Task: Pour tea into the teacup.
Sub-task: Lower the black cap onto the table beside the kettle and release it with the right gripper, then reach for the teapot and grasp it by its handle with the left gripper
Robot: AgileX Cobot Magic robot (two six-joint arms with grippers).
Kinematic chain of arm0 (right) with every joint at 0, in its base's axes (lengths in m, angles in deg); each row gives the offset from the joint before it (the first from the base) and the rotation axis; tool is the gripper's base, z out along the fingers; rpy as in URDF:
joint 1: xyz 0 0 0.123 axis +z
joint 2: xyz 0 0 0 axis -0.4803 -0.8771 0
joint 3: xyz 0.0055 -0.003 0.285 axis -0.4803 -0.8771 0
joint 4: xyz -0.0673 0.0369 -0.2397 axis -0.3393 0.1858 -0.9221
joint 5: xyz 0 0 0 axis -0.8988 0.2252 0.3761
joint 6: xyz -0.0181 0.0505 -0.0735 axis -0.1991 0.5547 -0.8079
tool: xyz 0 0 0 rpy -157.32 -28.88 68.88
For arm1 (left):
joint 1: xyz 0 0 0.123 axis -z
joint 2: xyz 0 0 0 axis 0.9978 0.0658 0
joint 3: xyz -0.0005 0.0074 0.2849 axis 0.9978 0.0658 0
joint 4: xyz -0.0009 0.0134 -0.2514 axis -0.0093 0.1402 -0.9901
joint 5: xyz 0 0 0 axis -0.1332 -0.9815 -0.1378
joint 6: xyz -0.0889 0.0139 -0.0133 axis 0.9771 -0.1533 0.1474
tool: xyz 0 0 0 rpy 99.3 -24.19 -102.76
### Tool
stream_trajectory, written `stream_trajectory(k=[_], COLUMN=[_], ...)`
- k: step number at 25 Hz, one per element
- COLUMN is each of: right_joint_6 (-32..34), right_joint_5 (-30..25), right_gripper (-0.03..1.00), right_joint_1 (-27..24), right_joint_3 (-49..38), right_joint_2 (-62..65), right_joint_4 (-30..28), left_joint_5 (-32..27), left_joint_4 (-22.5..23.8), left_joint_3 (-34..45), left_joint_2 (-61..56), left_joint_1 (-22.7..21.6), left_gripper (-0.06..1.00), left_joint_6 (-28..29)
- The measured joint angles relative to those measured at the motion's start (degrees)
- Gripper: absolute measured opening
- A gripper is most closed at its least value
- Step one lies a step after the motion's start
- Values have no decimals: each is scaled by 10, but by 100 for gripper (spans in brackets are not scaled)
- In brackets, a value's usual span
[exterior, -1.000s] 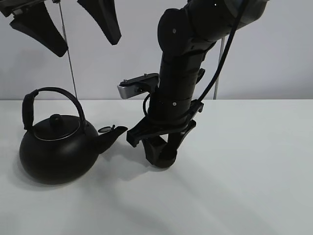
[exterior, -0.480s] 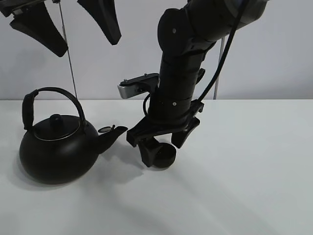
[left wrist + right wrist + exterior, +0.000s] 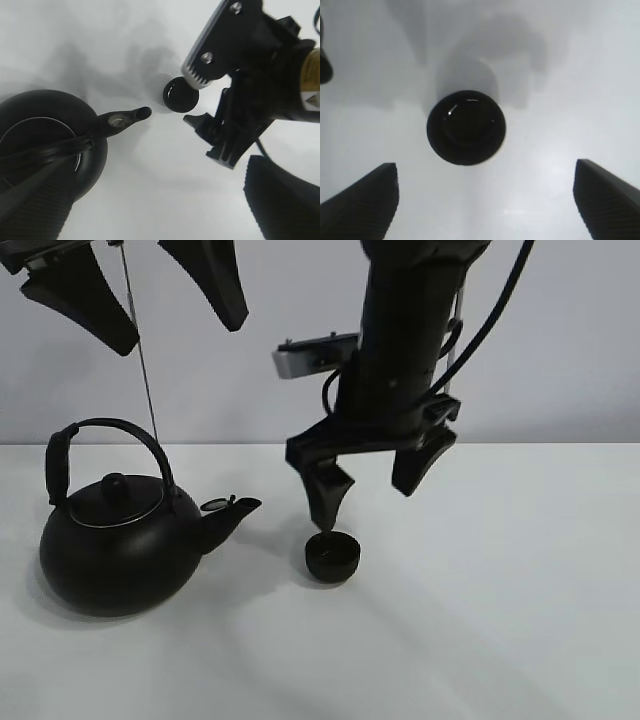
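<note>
The teacup (image 3: pixel 332 558) stood upright on the white worktop (image 3: pixel 500 620), near the tip of the spout (image 3: pixel 238 510) of the kettle (image 3: pixel 110 545) but not touching it. The right wrist view showed its inside as glossy, and no tea could be made out in it. The placing looked deliberate: with the cup's mouth so close to the spout, the kettle would only need lifting and tipping, with hardly any carrying. The right arm (image 3: pixel 400 350) hung directly above the cup with its jaws spread wide and holding nothing. One finger was on each side of the cup and clear of it, which suited a cup set down and let go. The left arm's jaws, high above the kettle's arched handle (image 3: pixel 110 430), were likewise wide open and empty, presumably placed to come down on that handle. Pouring had not yet begun.
</note>
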Motion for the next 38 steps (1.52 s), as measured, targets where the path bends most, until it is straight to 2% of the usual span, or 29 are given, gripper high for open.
stream_trajectory(k=[4, 13, 18, 25, 38], right_joint_6=[31, 78, 103, 135, 148], right_joint_5=[-28, -64, -64, -61, -59], right_gripper=[66, 66, 66, 66, 66], right_joint_1=[-41, -144, -150, -150, -150], right_joint_3=[0, 0, 0, 0, 0], right_joint_2=[47, 161, 213, 222, 222], right_joint_4=[6, 90, 83, 82, 85], left_joint_5=[1, 2, 2, 2, 2], left_joint_4=[0, 0, 0, 0, 0], left_joint_3=[0, 0, 0, 0, 0], left_joint_2=[0, 0, 0, 0, 0], left_joint_1=[0, 0, 0, 0, 0], left_gripper=[66, 66, 66, 66, 66], left_joint_6=[0, 0, 0, 0, 0])
